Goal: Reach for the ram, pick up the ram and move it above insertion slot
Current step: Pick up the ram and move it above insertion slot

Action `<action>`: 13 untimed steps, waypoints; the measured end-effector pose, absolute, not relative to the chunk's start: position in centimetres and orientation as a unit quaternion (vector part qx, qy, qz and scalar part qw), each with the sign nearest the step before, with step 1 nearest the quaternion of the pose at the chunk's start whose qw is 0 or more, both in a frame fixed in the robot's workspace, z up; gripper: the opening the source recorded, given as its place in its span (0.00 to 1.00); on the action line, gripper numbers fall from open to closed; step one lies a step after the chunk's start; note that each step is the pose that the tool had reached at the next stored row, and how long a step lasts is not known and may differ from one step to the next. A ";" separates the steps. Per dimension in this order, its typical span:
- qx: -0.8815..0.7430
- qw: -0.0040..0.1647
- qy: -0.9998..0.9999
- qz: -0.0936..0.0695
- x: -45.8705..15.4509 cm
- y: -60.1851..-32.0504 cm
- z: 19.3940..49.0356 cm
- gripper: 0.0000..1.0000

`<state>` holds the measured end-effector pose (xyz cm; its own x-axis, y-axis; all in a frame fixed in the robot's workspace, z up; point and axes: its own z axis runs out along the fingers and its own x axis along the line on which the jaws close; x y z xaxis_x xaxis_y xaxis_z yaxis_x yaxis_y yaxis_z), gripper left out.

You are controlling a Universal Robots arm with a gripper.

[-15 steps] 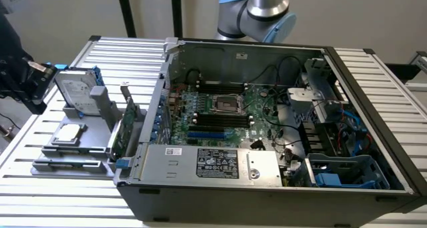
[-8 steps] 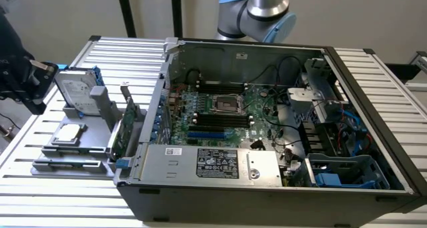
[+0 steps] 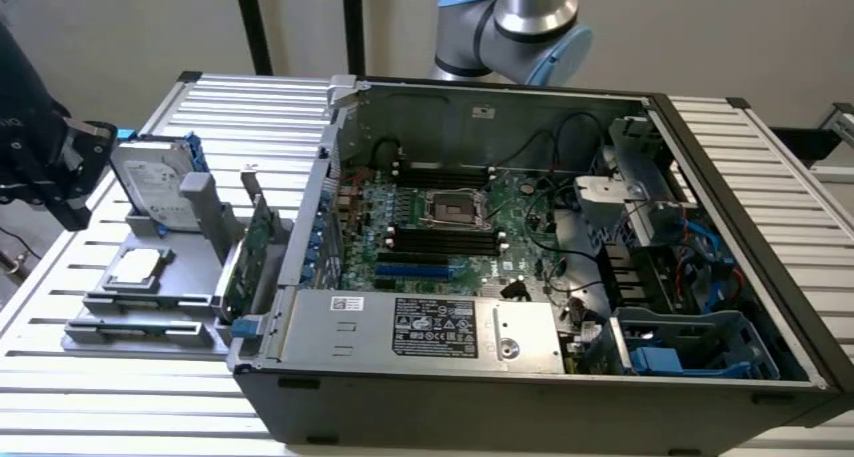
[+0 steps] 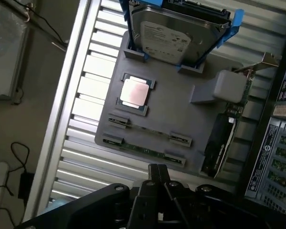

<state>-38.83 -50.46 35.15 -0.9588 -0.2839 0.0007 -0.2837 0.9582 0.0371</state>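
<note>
Closed jaws near the ram (image 4: 143, 149), flat on a grey holder (image 4: 181, 109) beside a processor (image 4: 135, 93) and hard drive (image 4: 167, 36)

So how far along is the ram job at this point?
Done: nothing yet; the ram lies in its holders on the gray fixture, unheld. In hand: the reach, with the gripper shut and empty, hovering above the fixture's edge, apart from the ram. Left: the grasp, the lift and the carry to above the memory slots on the motherboard in the open case.

Ribbed metal table (image 3: 134, 397); matt grey plastic tray (image 4: 181, 114).
</note>
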 end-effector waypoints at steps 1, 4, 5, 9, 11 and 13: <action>0.152 0.003 -0.988 -0.018 -38.8 -50.5 35.1 0.11; 0.179 0.004 -0.984 -0.018 -38.8 -50.5 35.1 0.11; 0.188 0.004 -0.982 -0.018 -38.8 -50.5 35.1 0.11; 0.224 0.005 -0.975 -0.018 -38.8 -50.5 35.0 0.11; 0.241 0.005 -0.970 -0.018 -38.8 -50.5 35.0 0.11; 0.259 0.005 -0.966 -0.018 -38.8 -50.5 34.9 0.11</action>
<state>-38.83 -50.46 34.92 -0.8661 -0.4998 0.0007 -0.4994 0.8656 0.0371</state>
